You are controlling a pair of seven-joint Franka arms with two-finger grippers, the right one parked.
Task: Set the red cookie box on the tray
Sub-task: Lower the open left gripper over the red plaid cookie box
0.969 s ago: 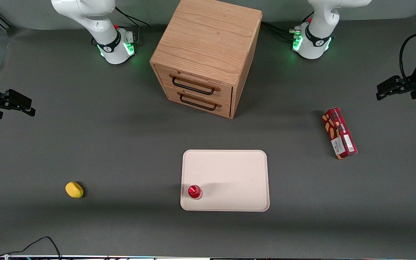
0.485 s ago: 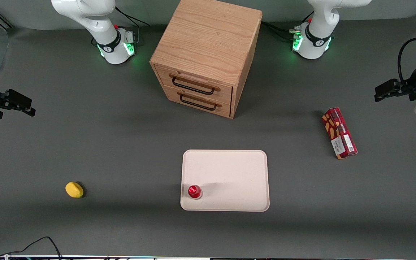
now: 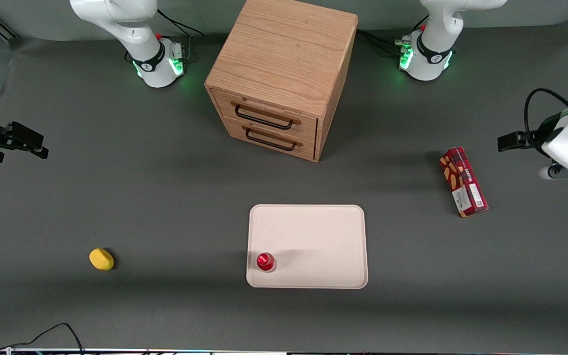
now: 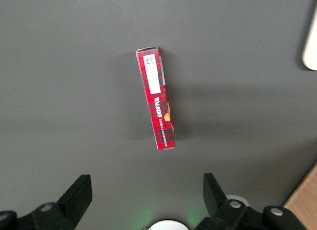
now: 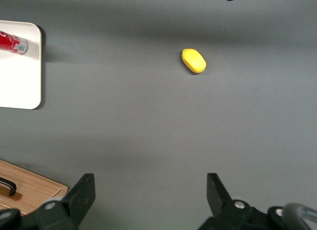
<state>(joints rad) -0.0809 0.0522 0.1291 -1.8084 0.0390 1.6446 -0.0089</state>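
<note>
So your gripper [image 4: 143, 198] is hanging in the air at the working arm's end of the table, just off to the side of the red cookie box [image 3: 463, 182] and not touching it. In the wrist view the two fingers [image 4: 79, 193] are spread wide apart with nothing between them, and the box sits on the mat out ahead of the gap.

The red cookie box stands on its long narrow side on the dark grey table [image 3: 165, 197], long side running roughly toward the front camera, slightly skewed. It's well apart from the tray [image 3: 313, 231], which sits near the middle of the table, closer to the front camera than the wooden drawer cabinet [image 3: 284, 74].

On the tray you've got a small red-capped bottle [image 3: 266, 262] standing in the corner nearest the front camera, on the parked arm's side. A yellow lemon-looking thing [image 3: 101, 259] sits on the table toward the parked arm's end. Both cabinet drawers look closed
</note>
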